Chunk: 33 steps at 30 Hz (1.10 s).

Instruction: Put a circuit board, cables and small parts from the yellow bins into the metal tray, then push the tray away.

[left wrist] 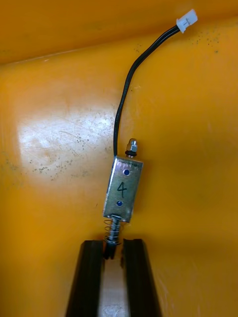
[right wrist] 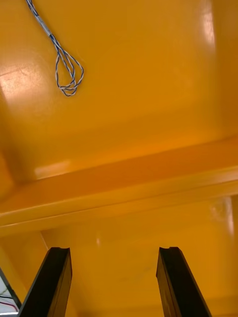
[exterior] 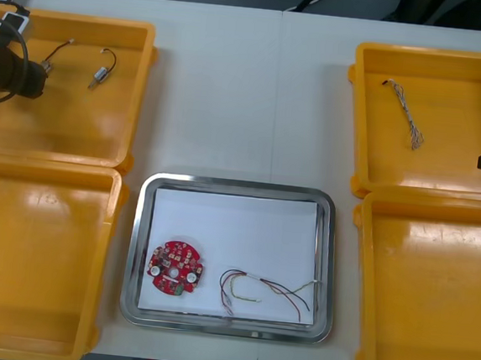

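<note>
**Left gripper closes around a small part in the upper-left bin**

The left gripper [left wrist: 113, 246] sits in the yellow bin [exterior: 140, 95] at the upper left of the front view. Its fingers are closing around the spring end of a small metal part [left wrist: 123, 189] marked "4". The part's black cable [left wrist: 124, 94] runs away from the fingers to a white plug [left wrist: 187, 21]. A second small metal part [exterior: 101, 73] lies near it in the same bin.

The right gripper [right wrist: 115, 252] hangs at the right edge of the front view, over the upper-right bin [exterior: 357, 114], its fingers spread wide with nothing between them. A twisted blue and white cable [exterior: 406, 112] lies in that bin.

In the metal tray [exterior: 138, 247] at lower centre, a round red circuit board [exterior: 175, 268] lies to the left of a bundle of cables [exterior: 266, 290].
</note>
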Motion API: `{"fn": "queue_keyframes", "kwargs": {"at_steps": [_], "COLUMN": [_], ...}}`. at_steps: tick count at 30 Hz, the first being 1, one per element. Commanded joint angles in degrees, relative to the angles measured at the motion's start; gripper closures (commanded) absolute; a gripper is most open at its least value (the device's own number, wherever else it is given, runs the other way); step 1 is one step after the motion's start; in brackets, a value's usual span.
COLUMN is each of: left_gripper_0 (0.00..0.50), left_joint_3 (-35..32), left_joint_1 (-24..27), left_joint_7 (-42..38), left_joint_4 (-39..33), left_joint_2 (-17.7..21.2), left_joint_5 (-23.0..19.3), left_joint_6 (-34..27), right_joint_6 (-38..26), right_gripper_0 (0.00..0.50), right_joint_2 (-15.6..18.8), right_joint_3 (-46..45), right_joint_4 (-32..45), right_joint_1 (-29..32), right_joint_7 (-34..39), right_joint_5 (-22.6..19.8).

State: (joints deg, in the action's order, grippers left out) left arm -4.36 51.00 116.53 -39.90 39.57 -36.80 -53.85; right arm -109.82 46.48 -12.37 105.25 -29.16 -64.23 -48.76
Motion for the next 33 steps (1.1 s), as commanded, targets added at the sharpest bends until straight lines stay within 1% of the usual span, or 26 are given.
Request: {"fn": "queue_keyframes", "kwargs": {"at_steps": [1,4,7,11,15,16,18,22,27,29,31,33], "left_gripper_0": [0.500,0.500,0.500,0.500,0.500,0.500,0.500,0.500,0.500,0.500,0.500,0.500], "left_joint_3": [1.81,1.81,1.81,1.63,0.75,0.75,0.58,0.58,0.58,0.58,0.58,0.66], "left_joint_1": [2.61,2.61,2.61,2.61,2.52,2.52,2.52,2.52,2.35,1.64,0.24,-2.13], "left_joint_7": [5.37,5.20,5.02,4.67,4.23,4.23,4.14,3.97,3.44,3.09,2.56,0.10], "left_joint_4": [-0.17,-0.17,-0.17,-1.23,-2.90,-2.90,-3.25,-3.34,-3.87,-5.27,-7.82,-12.22], "left_joint_2": [0.07,-0.02,0.07,0.33,0.68,0.68,0.95,1.21,2.44,2.97,3.50,4.20], "left_joint_5": [-0.47,-0.56,-1.17,-2.49,-3.63,-3.63,-4.42,-5.13,-6.53,-6.88,-7.06,-7.50], "left_joint_6": [-0.38,-0.38,-1.26,-4.25,-8.38,-8.38,-10.05,-11.72,-16.11,-17.69,-19.19,-21.65], "right_joint_6": [-0.18,-0.18,-0.18,3.12,6.55,6.55,8.66,11.03,14.55,16.31,17.80,19.73], "right_gripper_0": [0.000,0.000,0.000,0.000,0.000,0.000,0.000,0.000,0.000,0.000,0.000,0.000], "right_joint_2": [2.03,2.03,2.03,1.59,0.45,0.45,-0.78,-2.27,-4.47,-5.09,-5.70,-6.58], "right_joint_3": [2.70,5.60,7.54,10.17,13.43,13.43,14.74,15.10,15.62,15.71,15.71,15.89], "right_joint_4": [-2.06,-3.47,-5.76,-10.41,-15.42,-15.42,-19.73,-25.09,-33.27,-36.25,-39.33,-43.02], "right_joint_1": [-4.50,-6.53,-8.11,-10.66,-14.00,-14.00,-16.63,-19.62,-24.28,-25.77,-27.27,-29.29], "right_joint_7": [-2.13,-2.13,-2.13,-2.57,-3.27,-3.27,-3.80,-4.94,-10.57,-12.41,-14.26,-16.81], "right_joint_5": [2.36,4.12,4.20,4.03,6.05,6.05,7.46,8.16,10.62,11.15,11.59,12.38]}}
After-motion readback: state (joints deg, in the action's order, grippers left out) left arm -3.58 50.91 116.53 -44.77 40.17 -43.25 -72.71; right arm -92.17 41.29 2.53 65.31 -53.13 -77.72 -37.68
